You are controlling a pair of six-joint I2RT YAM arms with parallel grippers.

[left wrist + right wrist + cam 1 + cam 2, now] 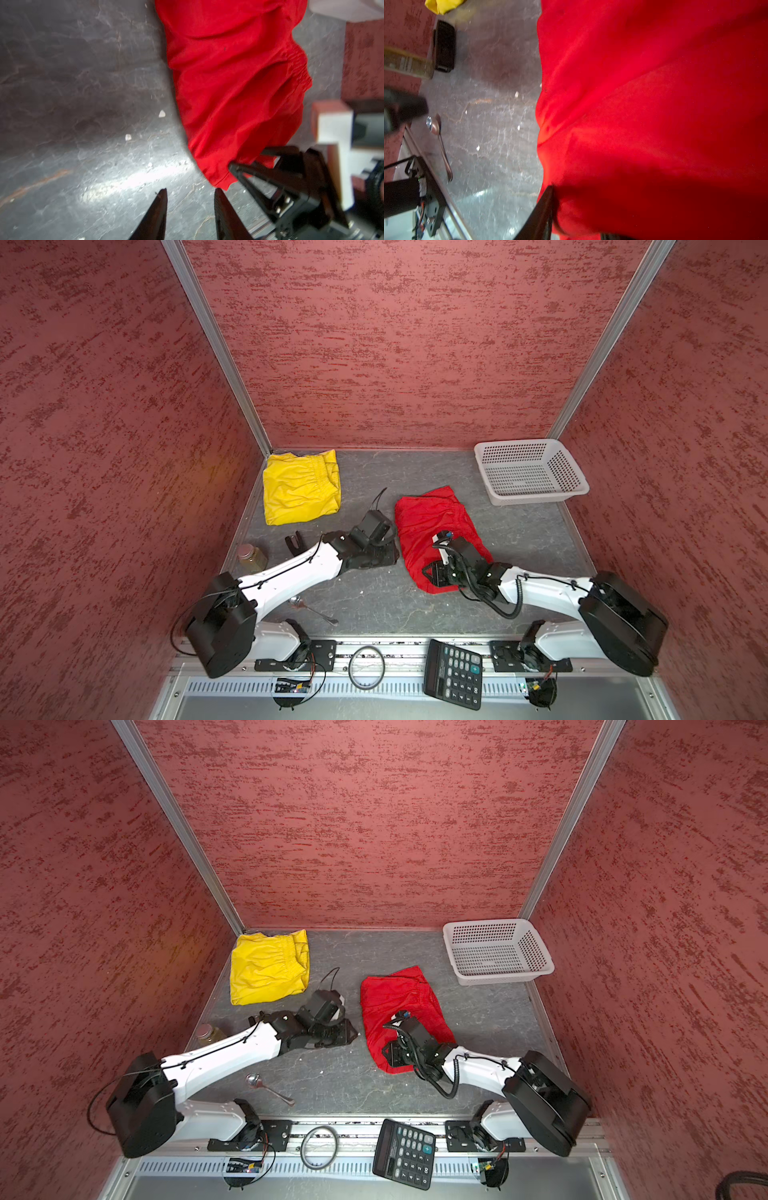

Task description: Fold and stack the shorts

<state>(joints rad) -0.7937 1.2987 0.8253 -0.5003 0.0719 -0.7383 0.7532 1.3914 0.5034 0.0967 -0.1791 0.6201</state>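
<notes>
The red shorts [432, 522] [399, 1002] lie crumpled mid-table. The yellow shorts [301, 489] [270, 969] lie folded flat in the back left corner, apart from them. My right gripper [430, 572] [577, 197] is at the near end of the red shorts [654, 104]. Its jaws stand apart with a fold of red cloth between them, and cloth hides one finger. My left gripper [395, 558] [190, 192] stands open over bare table, just left of the near corner of the red shorts [234, 83], with nothing between its fingers.
A white perforated basket [536, 497] stands at the back right. At the left edge are a jar [251, 558] and a small black clip [294, 543]. A spoon [311, 610] lies near the front. A calculator [455, 672] and a ring [366, 667] rest on the front rail.
</notes>
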